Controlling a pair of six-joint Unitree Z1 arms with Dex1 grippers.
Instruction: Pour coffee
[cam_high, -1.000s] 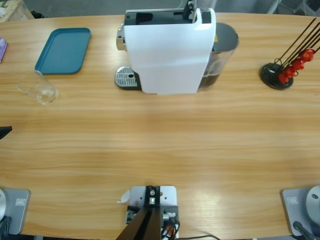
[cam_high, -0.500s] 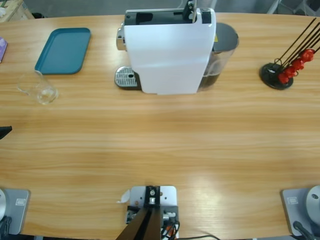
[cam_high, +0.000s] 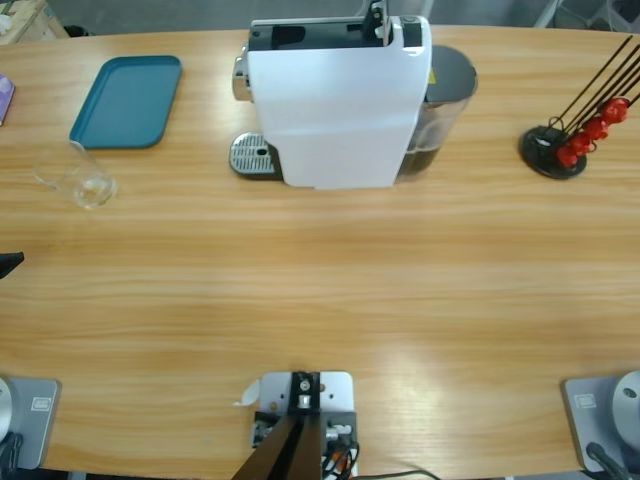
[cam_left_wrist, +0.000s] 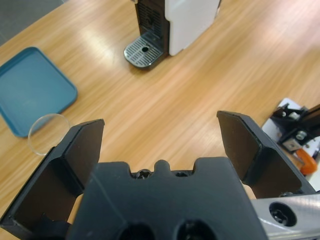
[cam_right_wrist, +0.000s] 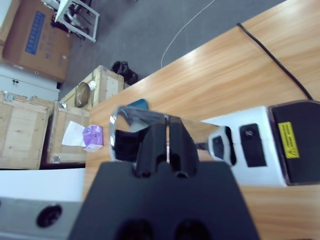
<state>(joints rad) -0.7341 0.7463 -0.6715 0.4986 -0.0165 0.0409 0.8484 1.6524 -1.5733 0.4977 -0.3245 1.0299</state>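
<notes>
No coffee shows in any view. A small clear glass (cam_high: 80, 180) stands at the table's left with no dark liquid in it, and it also appears beside one jaw in the left wrist view (cam_left_wrist: 47, 132). My left gripper (cam_left_wrist: 160, 145) hangs open above the table with nothing between its jaws, and only its black tip (cam_high: 8, 263) reaches into the high view at the left edge. My right gripper (cam_right_wrist: 167, 145) is shut, right over the chrome lever (cam_right_wrist: 130, 120) on top of the white coffee machine (cam_high: 335, 100).
The machine's metal drip tray (cam_high: 253, 155) faces the left side. A teal tray (cam_high: 127, 100) lies at the back left. At the far right stands a black wire stand with red pods (cam_high: 580, 135). The machine's dark water tank (cam_high: 445, 90) sits at its right side.
</notes>
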